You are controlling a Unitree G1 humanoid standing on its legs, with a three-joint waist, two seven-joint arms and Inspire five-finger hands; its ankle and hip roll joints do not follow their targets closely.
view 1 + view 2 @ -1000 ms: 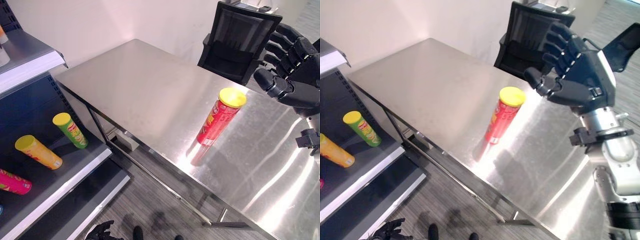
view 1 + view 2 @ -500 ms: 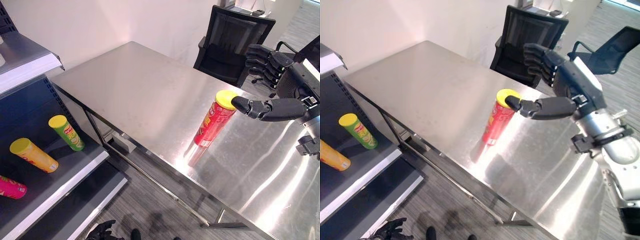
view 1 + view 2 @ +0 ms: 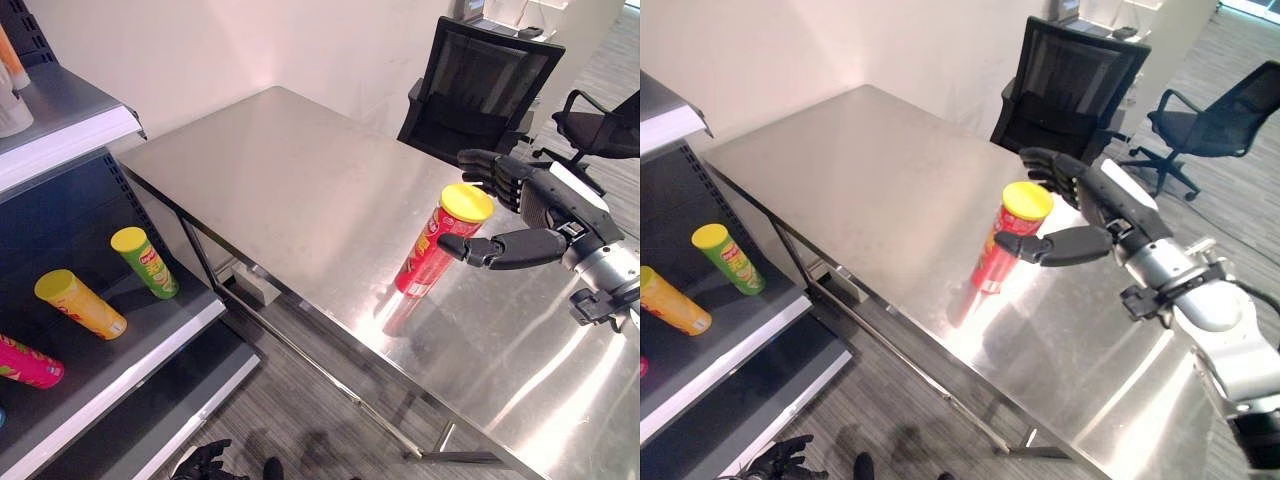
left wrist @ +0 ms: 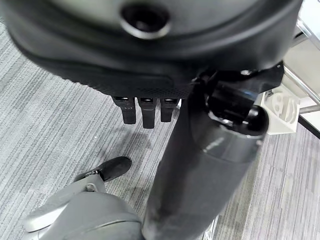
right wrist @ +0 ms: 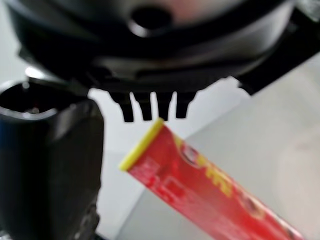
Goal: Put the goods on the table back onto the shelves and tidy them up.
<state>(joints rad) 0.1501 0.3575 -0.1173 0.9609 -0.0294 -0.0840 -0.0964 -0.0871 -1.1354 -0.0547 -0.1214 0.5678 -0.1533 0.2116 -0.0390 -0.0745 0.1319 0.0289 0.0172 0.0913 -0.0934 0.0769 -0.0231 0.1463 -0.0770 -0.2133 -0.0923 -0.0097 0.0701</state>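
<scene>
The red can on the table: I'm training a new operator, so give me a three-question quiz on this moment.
1. True or false: the red can lies flat on the table.
2. The right hand is: A) shut on the can; B) open, thumb in front of the can and fingers behind it; C) resting on the chair.
3. Fill in: on the shelf stand a green can, a yellow can and a ____ one.

Key: 1 false, it stands upright. 2 B. 3 pink.
</scene>
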